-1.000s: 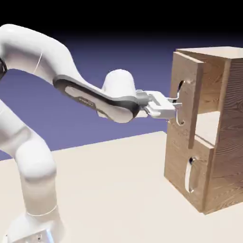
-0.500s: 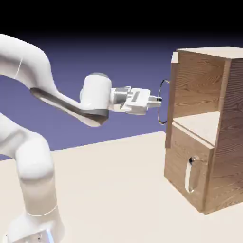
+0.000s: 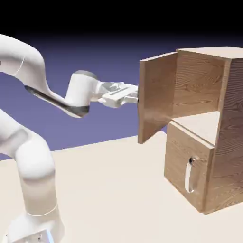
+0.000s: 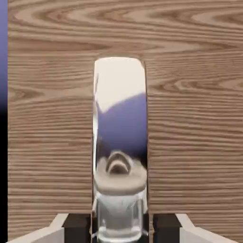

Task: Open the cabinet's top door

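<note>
Top door (image 3: 155, 97): swung wide out from the cabinet (image 3: 209, 123), on the upper half, its inner face toward the exterior camera.
Upper compartment: open at the front, I see only bare wood inside.
My gripper (image 3: 134, 96): at the door's outer face, fingers (image 4: 76, 227) clamped on the handle (image 4: 120, 142).
Lower door (image 3: 187, 163): shut.
Table (image 3: 114, 190): bare around the cabinet.

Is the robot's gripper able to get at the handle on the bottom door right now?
Probably not yet. The gripper is closed on the top door's handle. The lower handle shows uncovered, so letting go and moving down looks possible.
</note>
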Tool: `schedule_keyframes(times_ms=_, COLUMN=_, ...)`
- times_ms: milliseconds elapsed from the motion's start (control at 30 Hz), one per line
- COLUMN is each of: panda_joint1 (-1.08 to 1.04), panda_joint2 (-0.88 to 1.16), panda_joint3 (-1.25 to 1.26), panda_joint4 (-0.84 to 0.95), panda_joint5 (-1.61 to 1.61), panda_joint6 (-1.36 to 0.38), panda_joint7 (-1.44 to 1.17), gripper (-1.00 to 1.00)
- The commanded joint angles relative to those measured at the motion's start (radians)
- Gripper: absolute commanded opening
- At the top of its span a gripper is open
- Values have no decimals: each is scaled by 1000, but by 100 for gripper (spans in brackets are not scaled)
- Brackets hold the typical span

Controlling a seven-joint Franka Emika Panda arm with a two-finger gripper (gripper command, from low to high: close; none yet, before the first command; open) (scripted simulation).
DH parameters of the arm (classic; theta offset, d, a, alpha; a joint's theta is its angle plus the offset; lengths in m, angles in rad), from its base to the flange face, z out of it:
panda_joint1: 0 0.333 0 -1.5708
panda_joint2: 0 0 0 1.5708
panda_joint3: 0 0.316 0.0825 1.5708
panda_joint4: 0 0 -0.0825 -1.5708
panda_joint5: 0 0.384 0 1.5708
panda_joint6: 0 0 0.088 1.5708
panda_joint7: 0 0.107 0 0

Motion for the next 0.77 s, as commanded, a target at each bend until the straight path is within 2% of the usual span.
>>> schedule_keyframes(times_ms=0, panda_joint1=-5, panda_joint2=24, panda_joint3=27, panda_joint4=23, panda_joint5=25, panda_joint6=-43, panda_joint7=2, gripper=-100)
schedule_keyframes(times_ms=433, panda_joint1=-105, panda_joint2=418, panda_joint3=314, panda_joint4=385, panda_joint5=188, panda_joint6=-608, panda_joint7=103, gripper=-100)
schedule_keyframes(times_ms=667, panda_joint1=-68, panda_joint2=671, panda_joint3=365, panda_joint4=590, panda_joint5=186, panda_joint6=-898, panda_joint7=201, gripper=-100)
schedule_keyframes(times_ms=700, panda_joint1=-68, panda_joint2=671, panda_joint3=365, panda_joint4=590, panda_joint5=186, panda_joint6=-898, panda_joint7=201, gripper=100)
schedule_keyframes(times_ms=733, panda_joint1=-68, panda_joint2=671, panda_joint3=365, panda_joint4=590, panda_joint5=186, panda_joint6=-898, panda_joint7=201, gripper=100)
